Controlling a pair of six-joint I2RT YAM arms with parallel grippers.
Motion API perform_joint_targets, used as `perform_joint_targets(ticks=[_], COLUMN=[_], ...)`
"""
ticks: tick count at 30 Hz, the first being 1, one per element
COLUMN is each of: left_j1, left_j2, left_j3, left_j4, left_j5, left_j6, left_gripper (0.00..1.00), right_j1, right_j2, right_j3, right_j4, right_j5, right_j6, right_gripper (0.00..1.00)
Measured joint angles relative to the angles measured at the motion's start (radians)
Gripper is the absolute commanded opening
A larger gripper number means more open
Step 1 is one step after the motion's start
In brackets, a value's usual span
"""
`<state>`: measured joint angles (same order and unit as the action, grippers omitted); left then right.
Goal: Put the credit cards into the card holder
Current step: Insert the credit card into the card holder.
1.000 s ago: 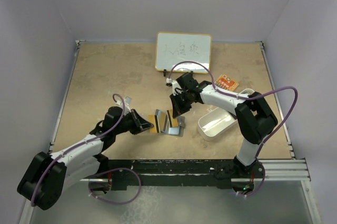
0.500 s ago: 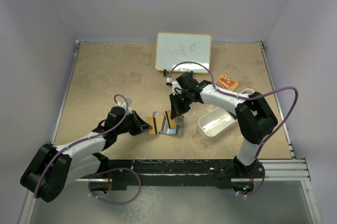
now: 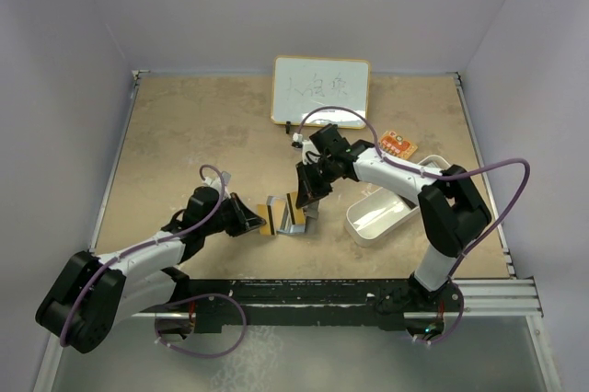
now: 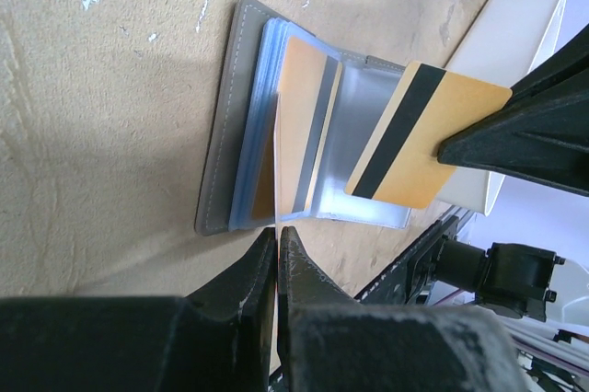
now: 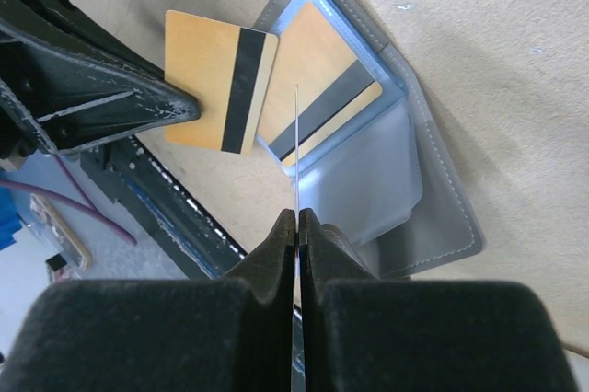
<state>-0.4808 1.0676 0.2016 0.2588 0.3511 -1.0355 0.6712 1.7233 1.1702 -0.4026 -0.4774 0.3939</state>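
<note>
As arms lean inward, jaws pinching cards, card holder below

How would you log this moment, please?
left pincer: shut on orange card | right pincer: shut on second orange card | card holder: open

- Faint handwritten characters are seen on the whiteboard, beyond the right gripper; they are too pale to be read.
- No other text can be read.
</note>
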Motion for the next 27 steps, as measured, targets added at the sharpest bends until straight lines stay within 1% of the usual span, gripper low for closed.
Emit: perform_joint_targets(ticks=[9,20,27], left_j1=[0.000,0.000,0.000], left_j2=[0.000,0.014,0.040], left_j3=[-0.002,-0.002,0.007], left_j4=[0.016,0.018,0.018], left_j5=[0.000,0.005,0.020], left_j6=[0.000,0.009,0.029], left_gripper=[0.00,0.00,0.00], right_j1=[0.000,0.000,0.000], right_j2=[0.000,-0.010,-0.009], right_j3=[-0.012,-0.012,-0.012], right_j4=[0.056,-0.010,0.004], right_j5=[-0.031,0.166,0.191], right_j6=[0.066,0.063,0.021], right_gripper=[0.00,0.00,0.00])
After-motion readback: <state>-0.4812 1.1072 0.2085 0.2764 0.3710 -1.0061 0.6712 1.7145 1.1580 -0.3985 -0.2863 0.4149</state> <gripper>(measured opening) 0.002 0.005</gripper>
